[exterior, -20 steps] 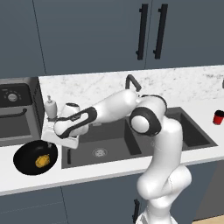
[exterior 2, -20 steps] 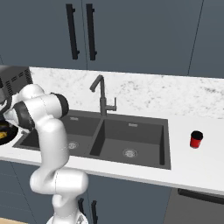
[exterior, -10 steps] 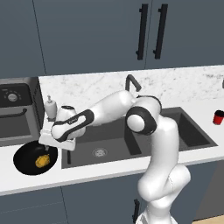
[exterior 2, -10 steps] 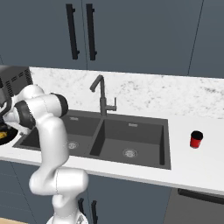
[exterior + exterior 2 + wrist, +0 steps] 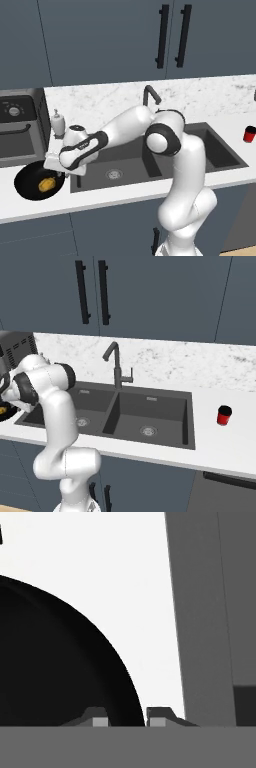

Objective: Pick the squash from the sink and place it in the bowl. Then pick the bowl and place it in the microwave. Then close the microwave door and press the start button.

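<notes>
The black bowl sits on the white counter left of the sink, and the yellow squash lies inside it. My gripper is down at the bowl's right rim. In the hand view the bowl is the big dark shape on the left, and its rim passes between the two fingertips of my gripper, which have drawn close on it. The microwave stands just behind the bowl at the far left; I cannot tell how its door stands.
A small soap bottle stands on the counter behind my hand. The dark faucet rises behind the double sink. A red cup is on the counter right of the sink. Blue cabinets hang overhead.
My hand has dropped lower and leftward onto the bowl's right rim, and the jaws have gone from wide open to closed on that rim.
</notes>
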Controlling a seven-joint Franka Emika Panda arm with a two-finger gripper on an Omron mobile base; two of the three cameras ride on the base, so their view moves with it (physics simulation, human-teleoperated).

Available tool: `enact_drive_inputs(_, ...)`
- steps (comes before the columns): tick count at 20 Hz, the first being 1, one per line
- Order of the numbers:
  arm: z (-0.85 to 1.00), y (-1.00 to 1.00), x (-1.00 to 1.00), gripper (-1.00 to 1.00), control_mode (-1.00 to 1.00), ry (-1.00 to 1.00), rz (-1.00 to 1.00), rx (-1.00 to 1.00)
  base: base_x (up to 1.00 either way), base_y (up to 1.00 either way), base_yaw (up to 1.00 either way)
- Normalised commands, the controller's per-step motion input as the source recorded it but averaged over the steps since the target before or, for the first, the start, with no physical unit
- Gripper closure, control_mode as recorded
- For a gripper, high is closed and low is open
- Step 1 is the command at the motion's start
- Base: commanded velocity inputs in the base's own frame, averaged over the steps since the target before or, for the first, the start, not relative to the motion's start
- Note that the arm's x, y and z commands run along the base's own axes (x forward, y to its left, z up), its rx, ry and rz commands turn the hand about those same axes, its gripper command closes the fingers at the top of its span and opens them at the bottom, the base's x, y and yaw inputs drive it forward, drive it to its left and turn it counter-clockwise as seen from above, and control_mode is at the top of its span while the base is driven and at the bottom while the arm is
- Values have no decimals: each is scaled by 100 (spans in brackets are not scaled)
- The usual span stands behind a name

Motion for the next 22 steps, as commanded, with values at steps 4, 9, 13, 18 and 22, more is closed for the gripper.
enact_drive_inputs(4,35,-1,-48,100,-100,-9,0,0,0,0,0)
enact_drive_inputs(9,57,-42,-64,100,-100,-8,-2,1,0,0,0)
enact_drive_inputs(13,66,-78,-67,100,-100,-3,-2,2,0,0,0)
enact_drive_inputs(18,77,-100,-55,100,-100,0,-1,4,0,0,0)
enact_drive_inputs(22,85,-100,-46,100,-100,0,0,1,0,0,0)
